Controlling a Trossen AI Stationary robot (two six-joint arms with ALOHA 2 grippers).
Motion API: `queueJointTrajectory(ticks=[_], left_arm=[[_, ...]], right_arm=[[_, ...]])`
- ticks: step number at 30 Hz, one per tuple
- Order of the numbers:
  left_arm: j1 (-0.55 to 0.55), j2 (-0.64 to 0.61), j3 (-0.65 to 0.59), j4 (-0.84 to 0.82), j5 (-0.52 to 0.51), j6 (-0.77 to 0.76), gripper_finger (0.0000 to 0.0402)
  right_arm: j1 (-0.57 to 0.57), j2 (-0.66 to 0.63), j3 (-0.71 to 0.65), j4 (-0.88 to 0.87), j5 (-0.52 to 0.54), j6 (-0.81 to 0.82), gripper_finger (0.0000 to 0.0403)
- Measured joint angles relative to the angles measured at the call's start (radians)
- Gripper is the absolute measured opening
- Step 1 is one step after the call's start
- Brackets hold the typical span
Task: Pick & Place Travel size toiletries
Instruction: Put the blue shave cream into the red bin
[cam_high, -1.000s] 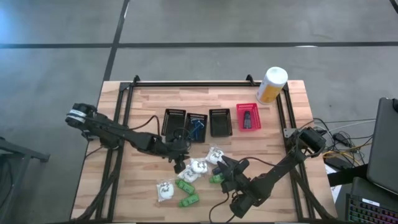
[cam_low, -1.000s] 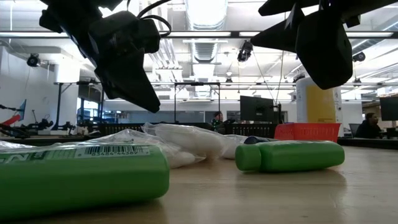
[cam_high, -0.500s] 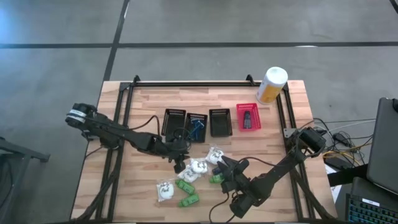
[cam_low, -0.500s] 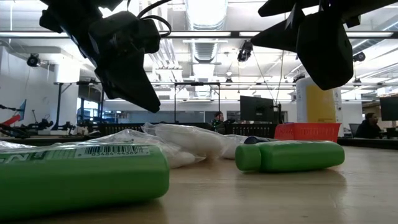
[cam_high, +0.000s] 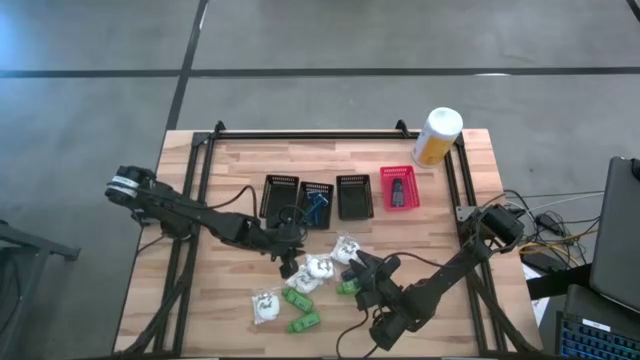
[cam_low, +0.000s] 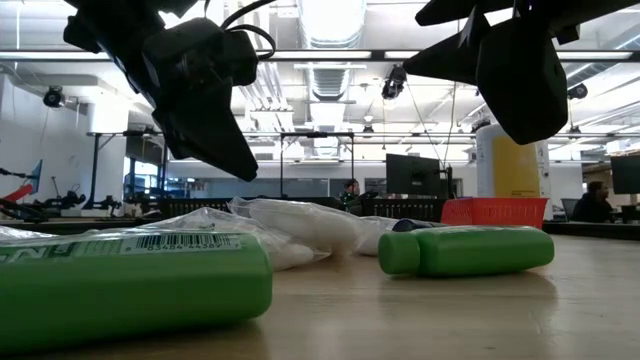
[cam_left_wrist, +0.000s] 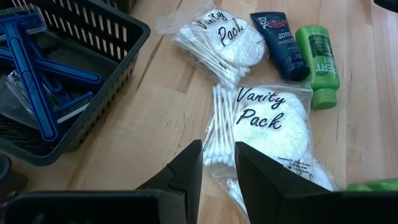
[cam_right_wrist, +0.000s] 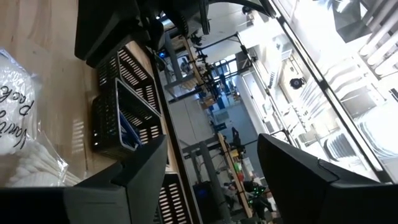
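The toiletries lie loose on the near middle of the table. They are white clear-wrapped "Vanity Pack" lumps (cam_high: 318, 270) (cam_left_wrist: 273, 124) (cam_left_wrist: 227, 37), green tubes (cam_high: 297, 300) (cam_low: 470, 250) (cam_left_wrist: 320, 56) and a dark tube (cam_left_wrist: 280, 37). My left gripper (cam_high: 290, 265) (cam_left_wrist: 219, 165) hangs just above the nearer white pack, its fingers a narrow gap apart and pointing down. My right gripper (cam_high: 358, 268) (cam_right_wrist: 212, 143) hovers over the green tube beside the packs, open wide and tilted toward the far side. In the low view both grippers (cam_low: 235, 160) (cam_low: 520, 110) stay off the table.
Three black mesh baskets (cam_high: 280, 195) (cam_high: 316, 203) (cam_high: 354, 196) and a red one (cam_high: 399, 187) stand in a row past the pile. One black basket holds blue razors (cam_left_wrist: 37, 62). A white-and-yellow canister (cam_high: 437, 136) stands at the far right corner. Bare wood lies left and right of the pile.
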Motion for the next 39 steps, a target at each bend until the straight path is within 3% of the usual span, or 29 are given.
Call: queueJointTrajectory(ticks=[7, 19, 26, 28, 32, 34, 39], left_arm=[[0.0, 0.0, 0.0, 0.0, 0.0, 0.0, 0.0099], [0.0, 0.0, 0.0, 0.0, 0.0, 0.0, 0.0099], [0.0, 0.0, 0.0, 0.0, 0.0, 0.0, 0.0099], [0.0, 0.0, 0.0, 0.0, 0.0, 0.0, 0.0099], [0.0, 0.0, 0.0, 0.001, -0.001, 0.0, 0.0099], [0.0, 0.0, 0.0, 0.001, -0.001, 0.0, 0.0099], [0.0, 0.0, 0.0, 0.0, -0.001, 0.0, 0.0099]], right_arm=[[0.0, 0.0, 0.0, 0.0, 0.001, 0.007, 0.0256], [-0.001, 0.0, 0.0, -0.001, -0.026, 0.029, 0.0225], [-0.062, 0.0, 0.0, -0.005, -0.358, 0.261, 0.0228], [-0.094, -0.003, 0.002, -0.005, -0.577, 0.351, 0.0227], [-0.169, -0.017, 0.004, -0.061, -0.86, 0.456, 0.0219], [-0.194, -0.031, 0.001, -0.065, -0.901, 0.462, 0.0214], [-0.19, -0.065, -0.003, -0.073, -0.815, 0.441, 0.0199]])
